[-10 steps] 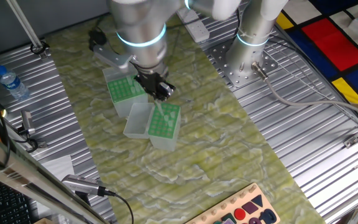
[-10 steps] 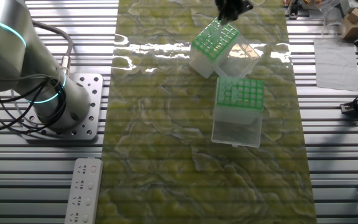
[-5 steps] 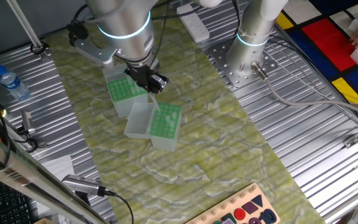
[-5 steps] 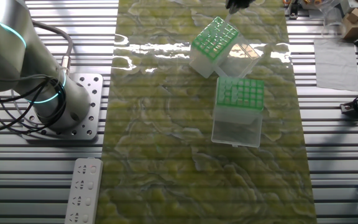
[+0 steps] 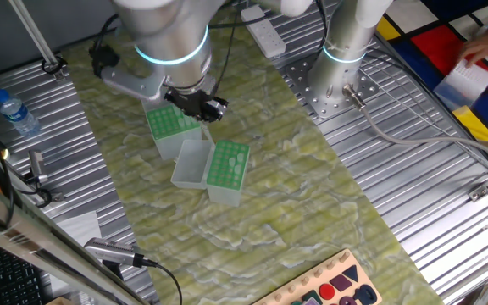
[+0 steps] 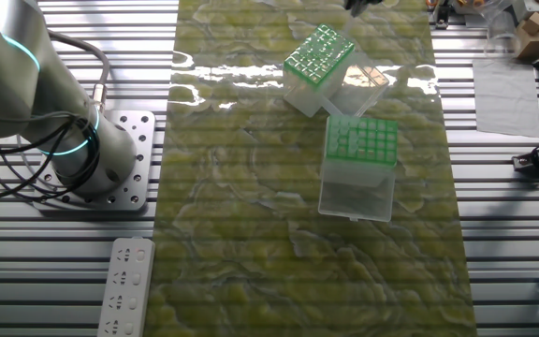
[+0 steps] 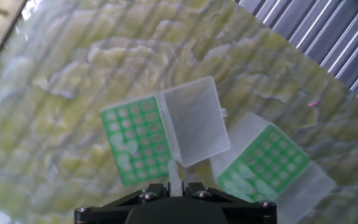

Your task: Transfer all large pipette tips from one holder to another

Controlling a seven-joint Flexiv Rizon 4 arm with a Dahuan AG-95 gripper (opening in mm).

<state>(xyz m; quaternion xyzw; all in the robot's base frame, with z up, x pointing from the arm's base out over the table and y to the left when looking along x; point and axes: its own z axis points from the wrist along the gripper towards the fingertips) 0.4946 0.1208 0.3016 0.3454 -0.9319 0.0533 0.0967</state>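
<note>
Two tip boxes (image 5: 227,163) (image 5: 173,121), one bottle (image 5: 17,113).

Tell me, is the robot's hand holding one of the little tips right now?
Yes. In the hand view, one pale pipette tip sticks out from between the shut fingers of the gripper, above the two green holders.

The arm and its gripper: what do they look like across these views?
The arm is a silver-grey tube with a glowing cyan ring at the joint, and black cables loop beside it. A second silver segment with the same ring stands on a perforated base plate. The gripper is black; the hand view shows its dark body with screw heads.
</note>
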